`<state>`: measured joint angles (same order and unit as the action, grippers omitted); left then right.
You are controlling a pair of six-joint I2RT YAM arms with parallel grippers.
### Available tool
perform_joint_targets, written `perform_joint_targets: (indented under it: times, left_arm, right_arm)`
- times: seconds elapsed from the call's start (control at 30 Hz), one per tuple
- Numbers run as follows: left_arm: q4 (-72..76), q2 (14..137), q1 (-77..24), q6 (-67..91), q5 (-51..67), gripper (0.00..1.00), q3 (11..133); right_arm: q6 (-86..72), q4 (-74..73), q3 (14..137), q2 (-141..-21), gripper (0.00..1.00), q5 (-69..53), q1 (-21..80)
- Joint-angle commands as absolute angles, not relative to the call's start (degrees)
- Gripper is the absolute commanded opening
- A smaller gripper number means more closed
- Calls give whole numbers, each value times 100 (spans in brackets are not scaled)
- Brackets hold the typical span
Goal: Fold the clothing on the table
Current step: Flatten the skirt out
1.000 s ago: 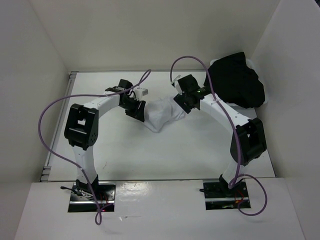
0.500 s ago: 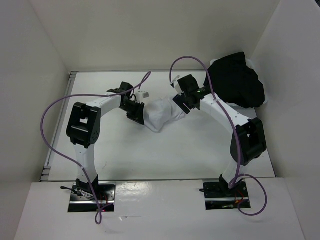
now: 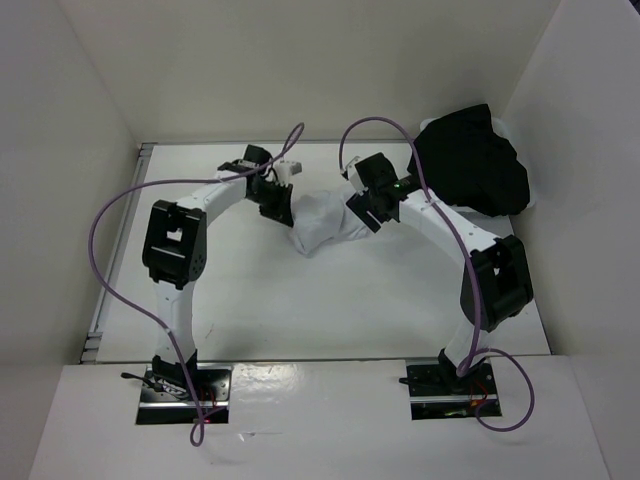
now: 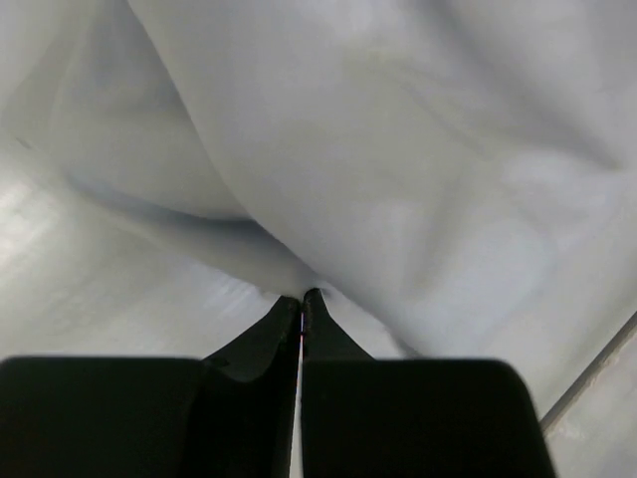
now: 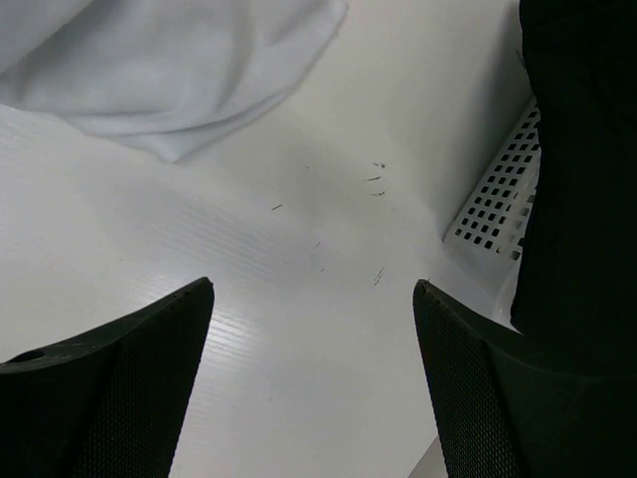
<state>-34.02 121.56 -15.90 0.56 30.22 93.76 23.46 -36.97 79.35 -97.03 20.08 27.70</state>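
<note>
Now the left pincer (image 4: 302, 301) has snapped from half open to fully shut, its tips meeting on a fold at the 9 o'clock edge of the clothing (image 3: 330, 222), and it seems to pinch a thin layer there. The arm has also drawn back toward 12 o'clock, bunching the fabric slightly. The clothing lies crumpled mid-counter (image 3: 330, 310), between both arms. The right pincer (image 5: 311, 289) stays wide and empty over bare surface at the clothing's 3 o'clock end. That gives one corner secured; a fold likely needs the right side gripped too.
</note>
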Motion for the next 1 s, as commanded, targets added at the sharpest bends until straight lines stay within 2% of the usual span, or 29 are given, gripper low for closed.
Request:
perform_joint_targets:
  times: [0.0,0.2,0.4,0.47,0.6,0.67,0.87,0.93,0.97]
  left_arm:
    - [-3409,11733,-1582,158,2962,0,10167]
    - [-3795,11426,-1582,105,2909,0,11468]
    - [-4648,11303,-2100,-298,2848,0,13356]
    - [-4939,11251,-2232,-368,2961,0,13578]
    - [-4756,10926,-2180,-369,2541,0,12642]
    - [-4441,10558,-2022,-369,2540,0,11504]
    - [-4131,9809,-1969,-369,1855,0,9758]
    - [-4200,9573,-1890,-492,1785,9,9327]
    - [-4201,9484,-1837,-492,1784,30,9195]
  right_arm:
    - [2355,-3665,7928,-9589,85,2021,2725]
    - [2355,-3612,7928,-9537,85,2021,2725]
    - [2355,-3507,7866,-9536,85,2074,2725]
    - [2355,-3507,7866,-9536,85,2074,2725]
    - [2355,-3454,7813,-9536,85,2074,2725]
    - [2355,-3454,7813,-9536,85,2074,2725]
    - [2303,-3401,7866,-9720,85,2021,2725]
    - [2303,-3401,7919,-9721,89,2021,2725]
    - [2303,-3401,7919,-9721,89,2021,2725]
